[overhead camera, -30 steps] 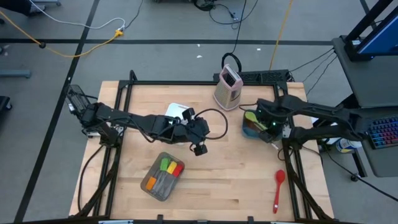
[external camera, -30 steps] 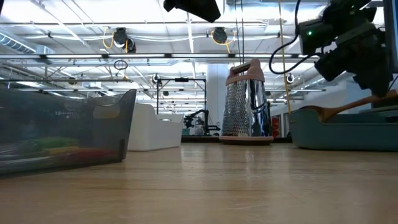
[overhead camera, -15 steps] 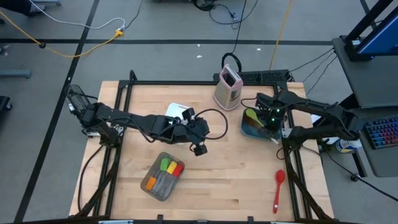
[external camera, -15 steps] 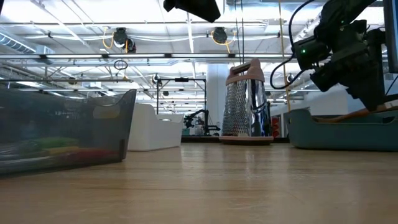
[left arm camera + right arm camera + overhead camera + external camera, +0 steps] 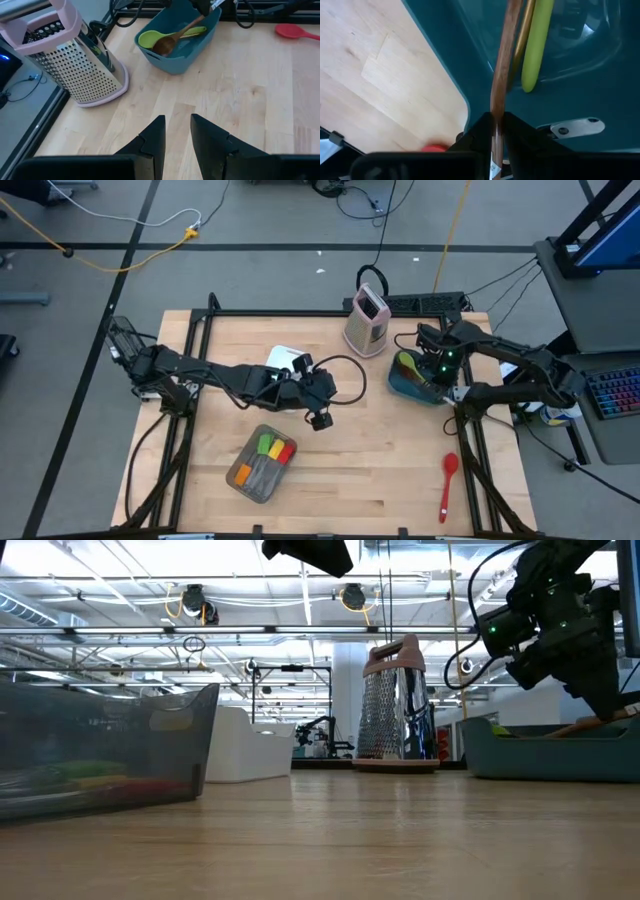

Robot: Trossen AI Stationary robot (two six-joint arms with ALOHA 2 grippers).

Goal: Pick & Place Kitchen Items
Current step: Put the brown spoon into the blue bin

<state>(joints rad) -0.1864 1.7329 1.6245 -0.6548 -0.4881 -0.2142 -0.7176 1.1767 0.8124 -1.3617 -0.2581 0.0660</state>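
Wooden spoon and green spatula inside teal bin

Teal bin, brown wooden spoon and lime-green spatula inside. Pink-and-steel grater, dotted with holes. Red spoon on pale wood-grain counter. Grey pan shows green, orange and red. Right gripper black on the brown handle.
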